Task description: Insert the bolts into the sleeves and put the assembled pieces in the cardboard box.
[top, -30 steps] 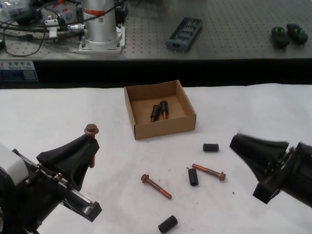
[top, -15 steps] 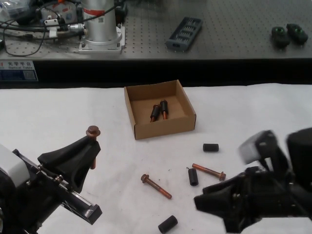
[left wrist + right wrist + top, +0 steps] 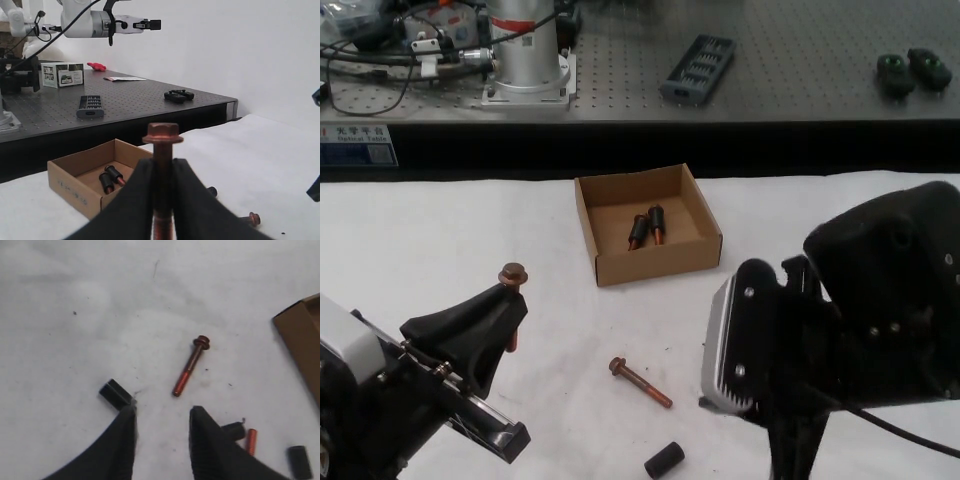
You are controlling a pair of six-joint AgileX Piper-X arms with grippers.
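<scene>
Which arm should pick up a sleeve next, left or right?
Right. The right gripper is open and hangs close by a loose sleeve. The left gripper is shut on a bolt held upright, so it likely cannot grasp anything else.

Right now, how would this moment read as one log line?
left gripper: shut on bolt, upright | right gripper: open, near sleeve | cardboard box: two assembled pieces inside

L fingers pinched tight on a bolt, shank upright, head clear above my tips. L arm is raised at near-left. R fingers spread apart w/ nothing between, pointing downward. R arm hunched over at right.
</scene>
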